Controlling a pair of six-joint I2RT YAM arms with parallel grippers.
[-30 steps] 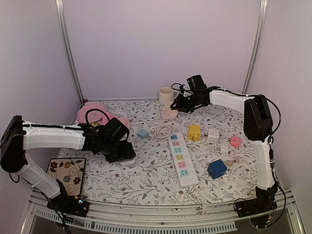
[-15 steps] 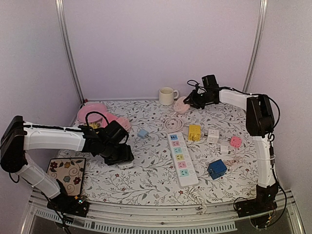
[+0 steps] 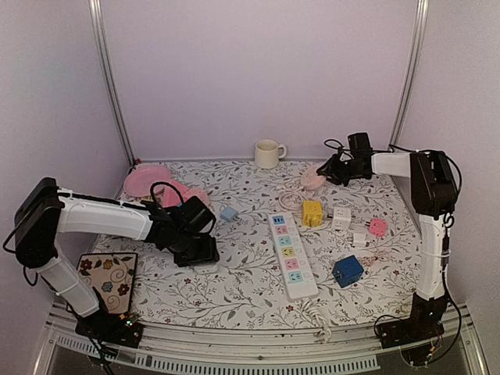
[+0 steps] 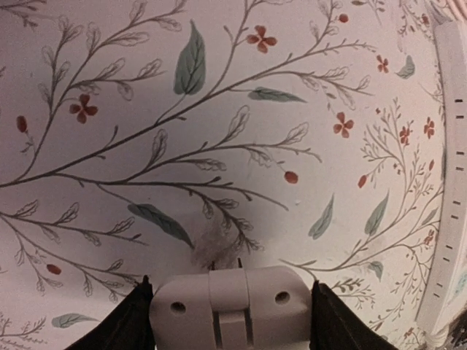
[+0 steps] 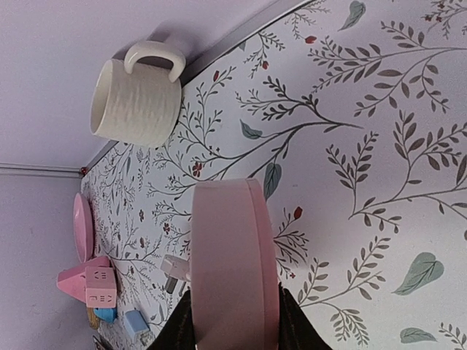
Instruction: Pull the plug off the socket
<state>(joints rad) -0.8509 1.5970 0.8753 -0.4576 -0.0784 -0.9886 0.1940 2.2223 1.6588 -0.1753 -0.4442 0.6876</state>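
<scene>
Floral worktop (image 3: 242,293): left gripper (image 4: 230,322) clamps a white block (image 3: 205,266), lower left. Right gripper (image 5: 233,328) pinches a pink disc (image 3: 312,180), upper right.

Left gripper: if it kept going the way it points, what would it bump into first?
The left gripper points down, shut on a white adapter. Straight on lies only the floral tablecloth, apparently close below. The power strip sits off to the side, out of that line.

Off goes the right gripper (image 3: 326,173), swinging rightward from the mug (image 3: 269,153) with the pink plug (image 3: 312,181); white cable (image 3: 291,200) trails after it; left arm (image 3: 101,219) shifts slightly.
</scene>
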